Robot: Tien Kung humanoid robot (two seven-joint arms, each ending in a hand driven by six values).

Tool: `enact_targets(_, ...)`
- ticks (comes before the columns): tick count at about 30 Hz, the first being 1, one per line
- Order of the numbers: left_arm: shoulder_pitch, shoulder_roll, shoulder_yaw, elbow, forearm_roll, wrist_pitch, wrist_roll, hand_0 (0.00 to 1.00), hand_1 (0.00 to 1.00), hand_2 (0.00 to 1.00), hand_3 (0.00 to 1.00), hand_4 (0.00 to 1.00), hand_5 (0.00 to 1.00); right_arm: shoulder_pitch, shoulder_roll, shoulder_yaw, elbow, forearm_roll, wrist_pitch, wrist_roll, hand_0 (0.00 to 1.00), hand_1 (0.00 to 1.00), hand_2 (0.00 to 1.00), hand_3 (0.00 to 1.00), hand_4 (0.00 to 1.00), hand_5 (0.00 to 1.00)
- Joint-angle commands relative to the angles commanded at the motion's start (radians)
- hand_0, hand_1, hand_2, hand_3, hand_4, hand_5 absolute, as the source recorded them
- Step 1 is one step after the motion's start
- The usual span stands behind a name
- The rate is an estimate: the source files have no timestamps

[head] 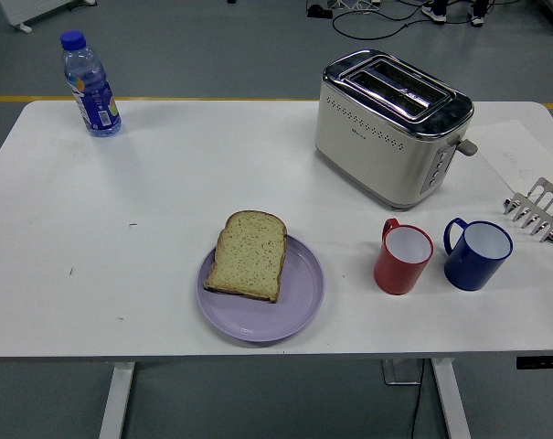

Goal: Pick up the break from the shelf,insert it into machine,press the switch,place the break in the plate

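Note:
A slice of bread (249,255) lies on the lilac plate (299,305), overhanging its upper left rim. The cream and chrome toaster (388,127) stands at the back right with both slots empty and its side lever (468,145) up. A small metal toast rack (538,208) sits empty at the table's right edge. Neither of my hands shows anywhere in the head view.
A red mug (403,257) and a blue mug (476,253) stand side by side in front of the toaster. A water bottle (90,85) with a blue cap stands at the far left corner. A sheet of paper (523,151) lies at the right.

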Motion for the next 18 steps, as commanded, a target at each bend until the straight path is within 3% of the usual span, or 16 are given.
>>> enact_targets(18,0.002,0.000,0.010,0.000,-0.002,-0.002,-0.001,0.656,0.612,0.706,0.689,0.500,0.998,0.011,0.011,0.009,-0.003,0.016,0.002,0.006,0.675,0.648,0.666,0.602,0.466,0.226)
